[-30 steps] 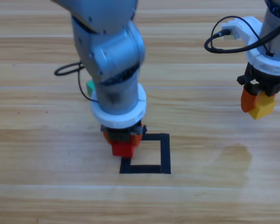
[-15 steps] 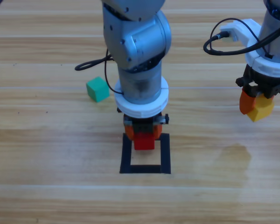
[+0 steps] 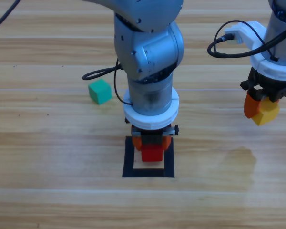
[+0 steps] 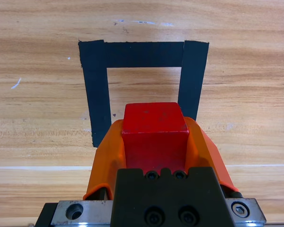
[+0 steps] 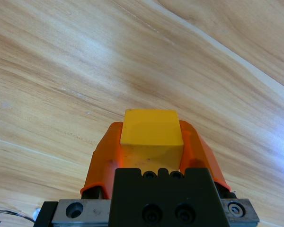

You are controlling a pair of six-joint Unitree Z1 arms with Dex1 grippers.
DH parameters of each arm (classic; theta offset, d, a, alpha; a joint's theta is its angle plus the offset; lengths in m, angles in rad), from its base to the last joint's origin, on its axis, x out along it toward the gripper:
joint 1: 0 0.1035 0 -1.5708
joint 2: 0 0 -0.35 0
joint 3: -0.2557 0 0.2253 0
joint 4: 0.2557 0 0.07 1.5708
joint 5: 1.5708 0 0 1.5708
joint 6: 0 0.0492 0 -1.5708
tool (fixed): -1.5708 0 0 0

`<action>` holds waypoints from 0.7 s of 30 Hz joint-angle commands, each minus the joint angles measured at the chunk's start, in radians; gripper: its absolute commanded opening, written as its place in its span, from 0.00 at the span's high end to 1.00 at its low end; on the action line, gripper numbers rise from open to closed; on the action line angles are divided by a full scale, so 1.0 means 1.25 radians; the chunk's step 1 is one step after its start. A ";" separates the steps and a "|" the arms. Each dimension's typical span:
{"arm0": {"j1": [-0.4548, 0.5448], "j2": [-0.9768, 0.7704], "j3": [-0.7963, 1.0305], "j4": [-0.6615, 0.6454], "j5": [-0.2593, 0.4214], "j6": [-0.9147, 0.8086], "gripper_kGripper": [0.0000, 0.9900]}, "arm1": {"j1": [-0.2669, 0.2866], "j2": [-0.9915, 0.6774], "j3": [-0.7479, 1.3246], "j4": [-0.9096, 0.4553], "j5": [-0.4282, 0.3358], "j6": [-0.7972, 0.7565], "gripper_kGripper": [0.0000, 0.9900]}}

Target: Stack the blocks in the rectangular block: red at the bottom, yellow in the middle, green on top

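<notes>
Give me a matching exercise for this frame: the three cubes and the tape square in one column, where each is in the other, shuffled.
Things:
1. red cube
2. yellow cube
3. green cube
4. tape square

Places:
A. loose on the table, left of the left arm
B. in the right pincer, off to the right
C. on the table under the left pincer
D. in the left pincer, over the tape outline

Pairs: 1-D, 2-B, 3-A, 4-C

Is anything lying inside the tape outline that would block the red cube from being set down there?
Nothing visible does. The left gripper holds the red cube over the tape outline, whose visible inside is bare wood. The green cube lies well off to the side; the right gripper holds the yellow cube far away.
</notes>
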 commanded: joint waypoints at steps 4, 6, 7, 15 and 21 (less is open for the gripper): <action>-0.015 0.030 0.020 -0.001 -0.001 0.019 1.00 | 0.018 0.009 0.021 -0.018 0.017 -0.003 0.85; -0.015 0.030 0.022 -0.001 -0.001 0.024 1.00 | 0.018 0.011 0.021 -0.018 0.017 -0.003 0.85; -0.015 0.031 0.022 -0.001 -0.001 0.026 1.00 | 0.020 0.011 0.021 -0.019 0.017 -0.003 0.85; -0.015 0.044 0.028 -0.010 -0.001 0.036 1.00 | 0.018 0.014 0.020 -0.020 0.017 -0.004 0.85; -0.015 0.053 0.029 -0.016 -0.002 0.039 1.00 | 0.018 0.017 0.020 -0.020 0.017 -0.004 0.85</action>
